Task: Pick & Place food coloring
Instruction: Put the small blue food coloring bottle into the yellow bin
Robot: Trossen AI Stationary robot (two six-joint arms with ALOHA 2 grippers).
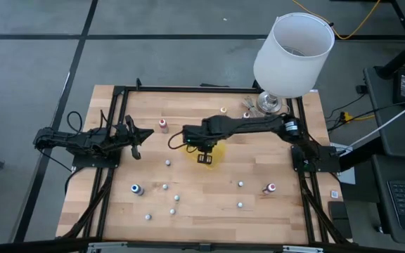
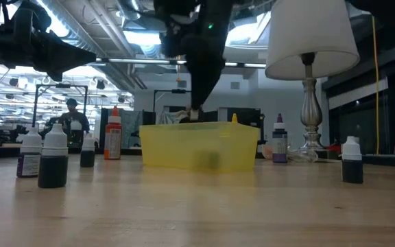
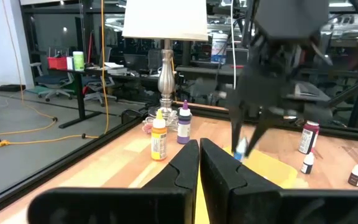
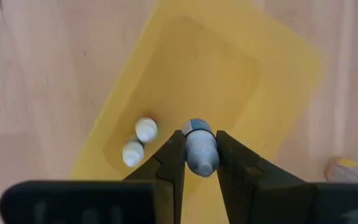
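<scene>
Right gripper (image 4: 200, 155) clamped on a blue-labelled food coloring bottle (image 4: 200, 148), hanging above yellow tray (image 4: 272, 74) | two whitish bottles (image 4: 140, 141) lie in tray | left gripper (image 3: 199, 163) fully closed, empty, at table's left side | other bottles (image 1: 166, 188) scattered on table (image 1: 209, 197)

I see two small white-capped dropper bottles (image 4: 140, 140) crowding one corner of the shallow yellow plastic tray (image 4: 229, 68); its remaining floor lies open.

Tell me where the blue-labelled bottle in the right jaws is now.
The blue-labelled bottle is clamped in the right gripper, held above the yellow tray near the table's middle, beside two bottles already lying inside.
</scene>
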